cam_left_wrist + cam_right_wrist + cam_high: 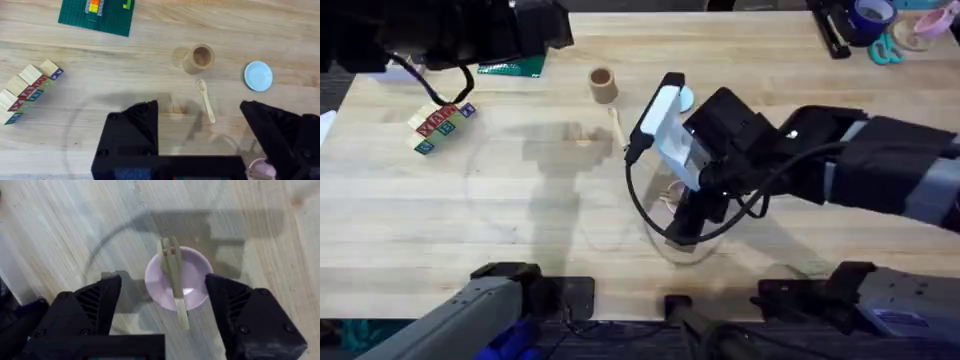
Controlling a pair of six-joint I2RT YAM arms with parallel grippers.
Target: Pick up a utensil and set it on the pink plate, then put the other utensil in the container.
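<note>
Overhead: right arm reaches across the middle of the desk [440, 220], its jaws [682, 228] hidden under its own body, pointing down over a faint pale plate edge. Brown container [602, 84] stands upright beyond them, well apart, with the spoon [617, 124] lying on the desk between container and right jaws. Part of a light blue plate [684, 99] peeks out behind the arm. Left arm sits high and dark at the far left; its jaws can't be made out here. Letter blocks [442, 124] near it.

Left wrist: left jaws [199, 131] wide, holding nothing, well above the desk. Ahead of them, between the two fingers — the spoon [206, 100], flat on bare desk, bowl end toward the container [198, 58]. Container open-topped, interior looks empty. Light blue plate [258, 76] just beside the container, nothing on it. Green baseplate [96, 16] and letter blocks [29, 90] off to the other side.

Right wrist: right jaws [162, 311] wide, gripping nothing. Pink plate [177, 278] directly between the fingers — the fork [173, 276] lies across it, tines poking out past the far rim, handle end sticking out over the rim toward the jaws. Fork apart from both fingers.
</note>
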